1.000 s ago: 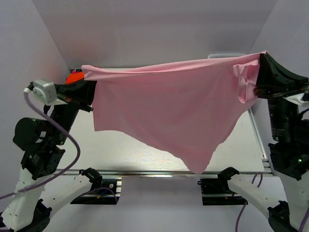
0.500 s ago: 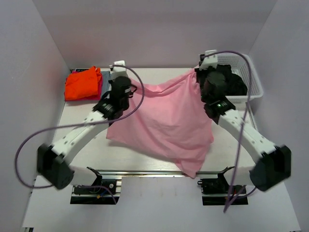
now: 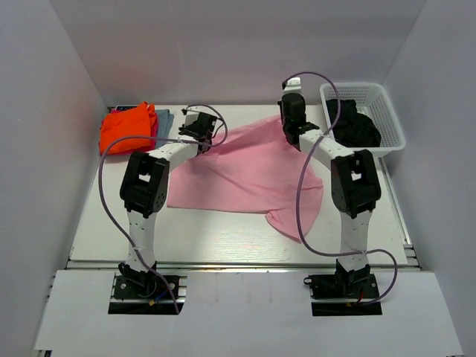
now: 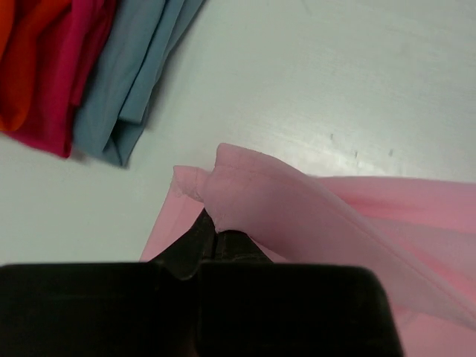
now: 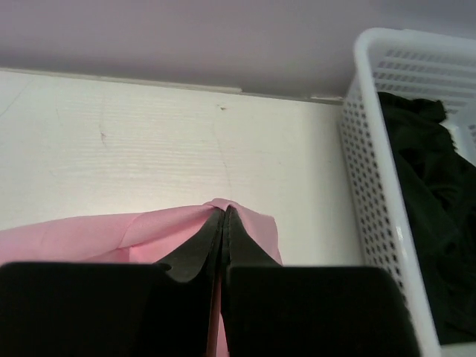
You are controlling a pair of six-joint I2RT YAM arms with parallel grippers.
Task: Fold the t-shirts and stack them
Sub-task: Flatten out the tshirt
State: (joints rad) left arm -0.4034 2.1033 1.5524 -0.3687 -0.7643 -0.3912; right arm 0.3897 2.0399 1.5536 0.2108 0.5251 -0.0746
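Note:
A light pink t-shirt (image 3: pixel 253 175) lies spread on the white table, its far edge held at two corners. My left gripper (image 3: pixel 202 141) is shut on the far left corner (image 4: pixel 216 195), close to the table. My right gripper (image 3: pixel 291 132) is shut on the far right corner (image 5: pixel 223 212). A stack of folded t-shirts sits at the far left: orange (image 3: pixel 126 128) on top, red (image 4: pixel 56 82) and grey-blue (image 4: pixel 134 67) beneath. A black t-shirt (image 3: pixel 357 130) lies in the basket.
A white mesh basket (image 3: pixel 393 126) stands at the far right corner, close to my right arm. The box's back and side walls close in the table. A point of the pink shirt (image 3: pixel 297 223) trails toward the near edge.
Both arms have swung from high and near to low at the far side, carrying the pink shirt with them. It hung in the air before; now it lies laid out on the table.

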